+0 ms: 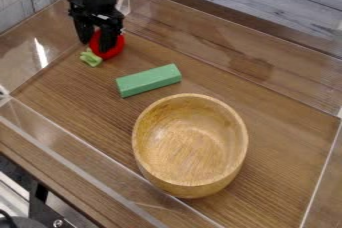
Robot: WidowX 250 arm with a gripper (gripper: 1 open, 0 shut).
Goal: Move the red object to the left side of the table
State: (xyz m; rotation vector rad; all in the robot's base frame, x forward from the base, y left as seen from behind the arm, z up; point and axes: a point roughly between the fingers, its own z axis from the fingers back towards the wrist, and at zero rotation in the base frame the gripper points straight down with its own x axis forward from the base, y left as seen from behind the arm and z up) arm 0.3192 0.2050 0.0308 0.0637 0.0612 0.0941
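Note:
The red object (108, 45) is a small bright-red rounded toy lying on the table (80, 122) at the far left. A little light-green piece (90, 59) rests just in front of it. My black gripper (99, 36) hangs directly over the red toy, pointing down. Its fingers stand apart on either side of the toy's top, and the jaws look open. The back part of the toy is hidden by the fingers.
A green rectangular block (147, 80) lies right of the toy, near the table's middle. A large wooden bowl (191, 143) stands at the front. Clear acrylic walls (34, 17) border the tabletop, with the left wall close beside the gripper.

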